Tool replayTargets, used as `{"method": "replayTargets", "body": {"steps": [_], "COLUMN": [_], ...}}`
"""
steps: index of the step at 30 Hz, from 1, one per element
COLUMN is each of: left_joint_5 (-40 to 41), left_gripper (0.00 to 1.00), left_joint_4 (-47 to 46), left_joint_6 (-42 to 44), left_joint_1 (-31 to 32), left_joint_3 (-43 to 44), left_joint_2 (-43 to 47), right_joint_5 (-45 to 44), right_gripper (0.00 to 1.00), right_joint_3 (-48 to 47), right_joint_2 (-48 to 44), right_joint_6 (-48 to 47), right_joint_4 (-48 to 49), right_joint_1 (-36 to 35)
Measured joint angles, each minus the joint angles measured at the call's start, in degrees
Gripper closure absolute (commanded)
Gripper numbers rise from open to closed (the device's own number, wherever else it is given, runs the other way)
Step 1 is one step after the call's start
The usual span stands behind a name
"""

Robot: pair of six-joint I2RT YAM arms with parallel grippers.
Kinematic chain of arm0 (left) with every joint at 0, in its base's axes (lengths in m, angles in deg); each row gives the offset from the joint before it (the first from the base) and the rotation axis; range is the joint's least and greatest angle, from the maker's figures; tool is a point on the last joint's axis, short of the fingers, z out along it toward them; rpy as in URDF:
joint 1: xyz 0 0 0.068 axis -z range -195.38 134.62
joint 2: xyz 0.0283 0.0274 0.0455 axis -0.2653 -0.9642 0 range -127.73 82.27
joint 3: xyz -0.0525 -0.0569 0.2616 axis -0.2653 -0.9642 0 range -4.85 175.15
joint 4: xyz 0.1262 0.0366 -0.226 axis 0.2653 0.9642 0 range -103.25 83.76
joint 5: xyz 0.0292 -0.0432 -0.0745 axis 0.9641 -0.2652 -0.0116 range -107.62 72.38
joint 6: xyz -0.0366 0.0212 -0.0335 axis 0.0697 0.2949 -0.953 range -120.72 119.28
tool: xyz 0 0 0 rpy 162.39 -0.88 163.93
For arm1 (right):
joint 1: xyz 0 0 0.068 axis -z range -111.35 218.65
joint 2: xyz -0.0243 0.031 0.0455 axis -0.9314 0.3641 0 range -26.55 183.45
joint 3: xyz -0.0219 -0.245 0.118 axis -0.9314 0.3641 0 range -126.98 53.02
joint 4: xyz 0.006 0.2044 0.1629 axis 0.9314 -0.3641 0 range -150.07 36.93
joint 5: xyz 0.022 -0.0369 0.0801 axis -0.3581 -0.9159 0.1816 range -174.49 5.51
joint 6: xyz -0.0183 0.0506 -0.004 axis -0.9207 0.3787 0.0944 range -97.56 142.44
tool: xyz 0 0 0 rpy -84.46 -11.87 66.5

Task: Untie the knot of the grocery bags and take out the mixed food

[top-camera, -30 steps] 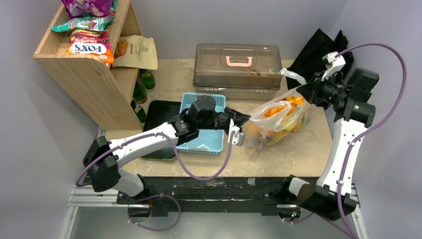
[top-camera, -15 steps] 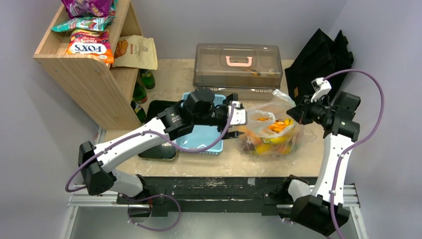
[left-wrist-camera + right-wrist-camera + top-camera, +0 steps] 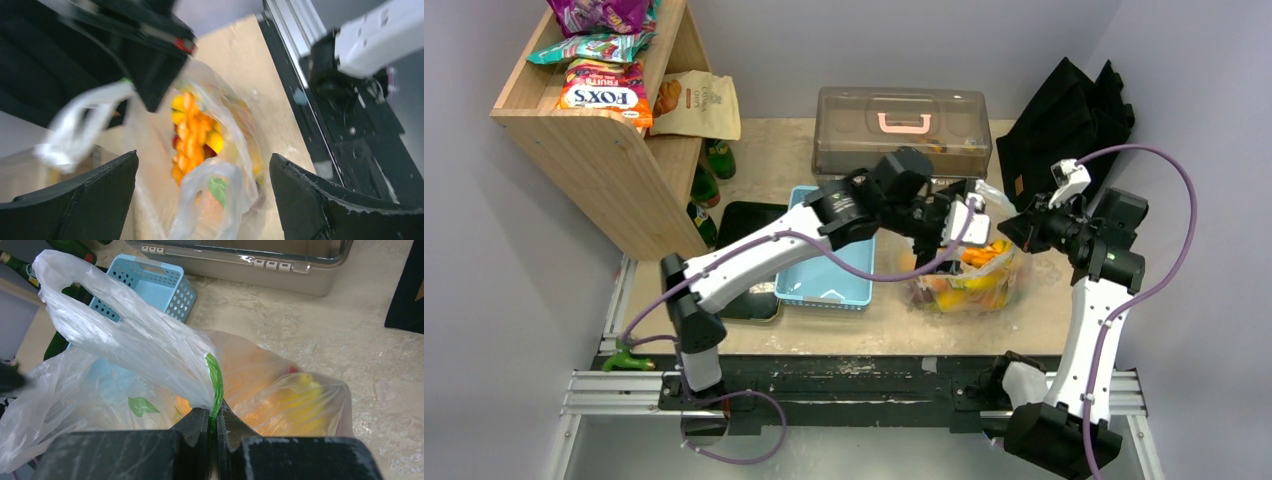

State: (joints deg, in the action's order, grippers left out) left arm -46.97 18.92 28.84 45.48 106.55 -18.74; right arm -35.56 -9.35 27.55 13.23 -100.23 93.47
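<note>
Beige tabletop [image 3: 1044, 300]: clear grocery bag [image 3: 929, 292] of mixed food [image 3: 979, 257] sits at 3 o'clock of blue basket [image 3: 824, 272]. At bag's 2 o'clock, right gripper [image 3: 215, 415] pinches tight on its loop handle. Over the bag, left gripper [image 3: 204, 160] spread wide, holding nothing. Lidded clear box [image 3: 902, 130] at 12 o'clock.

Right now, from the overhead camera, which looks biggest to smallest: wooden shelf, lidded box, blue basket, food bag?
1. wooden shelf
2. lidded box
3. blue basket and food bag: about alike; the left arm covers part of both.
</note>
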Motion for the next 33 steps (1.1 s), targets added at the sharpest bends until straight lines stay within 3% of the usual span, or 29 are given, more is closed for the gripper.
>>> {"method": "replayTargets", "body": {"steps": [3, 4, 6, 8, 11, 12, 19, 20, 23, 25, 27, 30, 33], "left_joint_5": [-0.07, 0.31, 2.27, 4.15, 6.10, 6.49, 5.73, 5.75, 5.97, 6.12, 5.75, 4.33, 3.39], "left_gripper": [0.02, 0.10, 0.40, 0.59, 0.99, 1.00, 1.00, 0.96, 0.61, 0.50, 0.39, 0.26, 0.21], "left_joint_4": [6.25, 7.63, 9.44, 11.06, 11.21, 11.63, 4.50, 3.72, 2.67, 3.50, 5.42, 7.80, 5.09], "left_joint_6": [4.74, 5.88, 8.28, 10.71, 13.86, 15.15, 23.08, 23.52, 23.02, 20.37, 16.81, 8.22, -0.09], "left_joint_1": [0.50, 0.50, 0.37, 0.24, -0.07, -0.11, 0.02, 0.02, 0.00, -0.04, -0.15, -0.55, -0.87], "left_joint_3": [1.18, 0.70, -3.21, -8.76, -17.29, -20.15, -36.11, -37.29, -39.08, -39.04, -37.70, -31.93, -25.03], "left_joint_2": [-5.51, -6.75, -7.82, -7.61, -5.46, -3.93, 14.12, 15.39, 15.98, 15.34, 15.10, 15.10, 15.96], "right_joint_5": [-0.15, -0.22, -0.39, -0.48, -1.42, -1.62, -1.84, -1.55, -0.13, 0.42, 1.07, 1.20, 0.63], "right_gripper": [1.00, 1.00, 1.00, 1.00, 1.00, 1.00, 1.00, 1.00, 0.99, 0.86, 0.64, 0.43, 0.36], "right_joint_3": [0.02, 0.02, 0.02, 0.02, 0.02, 0.02, -1.97, -2.19, -2.21, -2.21, -2.21, -2.40, -3.17], "right_joint_2": [-0.26, -0.28, -0.28, -0.28, -0.15, 0.00, 3.72, 4.09, 4.26, 4.22, 3.98, 2.62, 0.79], "right_joint_6": [0.90, 1.31, 2.08, 3.13, 5.14, 5.92, 12.24, 12.94, 13.51, 11.65, 9.31, 4.57, 0.15], "right_joint_4": [0.33, 0.61, 1.27, 2.23, 3.45, 3.72, 3.93, 3.93, 3.93, 3.91, 3.61, 2.45, -0.09], "right_joint_1": [0.00, 0.00, 0.00, 0.00, -0.07, -0.11, -1.64, -1.79, -1.92, -1.66, -1.25, -0.20, 0.07]}}
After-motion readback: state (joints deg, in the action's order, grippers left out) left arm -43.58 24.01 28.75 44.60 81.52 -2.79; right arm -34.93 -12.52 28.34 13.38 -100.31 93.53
